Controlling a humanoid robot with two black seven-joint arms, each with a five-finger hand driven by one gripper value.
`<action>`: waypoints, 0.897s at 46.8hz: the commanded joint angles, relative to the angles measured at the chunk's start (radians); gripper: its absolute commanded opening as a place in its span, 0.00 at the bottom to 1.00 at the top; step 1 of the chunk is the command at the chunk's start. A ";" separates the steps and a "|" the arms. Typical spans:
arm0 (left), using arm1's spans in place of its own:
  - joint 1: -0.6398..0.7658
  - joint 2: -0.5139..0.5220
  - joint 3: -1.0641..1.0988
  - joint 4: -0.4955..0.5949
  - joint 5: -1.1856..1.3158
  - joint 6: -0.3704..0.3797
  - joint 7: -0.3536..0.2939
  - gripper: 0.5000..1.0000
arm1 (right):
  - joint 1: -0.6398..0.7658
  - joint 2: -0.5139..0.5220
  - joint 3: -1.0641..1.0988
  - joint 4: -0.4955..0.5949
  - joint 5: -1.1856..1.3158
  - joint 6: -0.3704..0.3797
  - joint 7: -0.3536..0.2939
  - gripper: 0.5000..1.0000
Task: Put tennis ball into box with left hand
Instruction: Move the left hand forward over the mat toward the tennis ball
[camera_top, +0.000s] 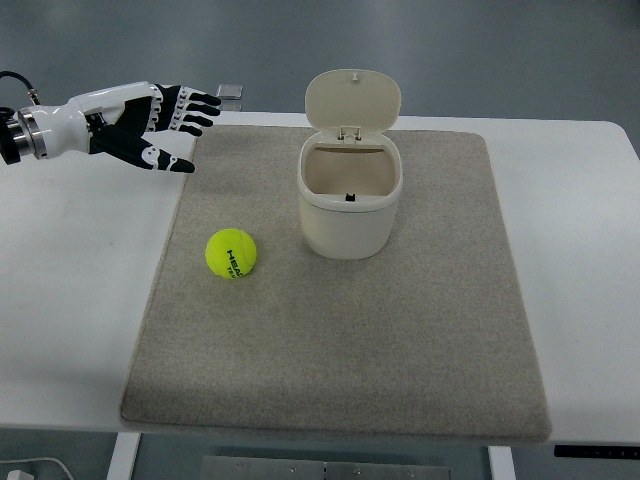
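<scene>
tennis ball (231, 253) on mat (340, 350), ungrasped; left hand (150, 125) spread wide, empty, well apart. risk: ball rolling off when nudged, missing box (349, 205).

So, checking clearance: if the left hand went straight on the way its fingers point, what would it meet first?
Probably the cream lidded box: the open left hand points right, towards it; height unclear.

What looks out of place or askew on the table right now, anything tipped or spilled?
Nothing stands out. The box stands upright on the mat with its lid flipped open, the tennis ball sits on the mat to its left, and the left robot hand hovers open, holding nothing.
</scene>
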 joint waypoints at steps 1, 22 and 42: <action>0.009 0.016 -0.001 -0.040 0.039 0.000 0.000 0.79 | 0.000 0.000 0.000 0.000 0.000 0.000 0.000 0.88; -0.018 -0.011 0.000 0.003 0.084 0.000 0.000 0.81 | 0.000 0.000 0.000 0.000 0.000 0.000 0.000 0.88; 0.021 0.082 -0.004 -0.189 0.231 0.000 -0.005 0.79 | 0.000 0.000 0.000 0.000 0.000 0.000 0.000 0.88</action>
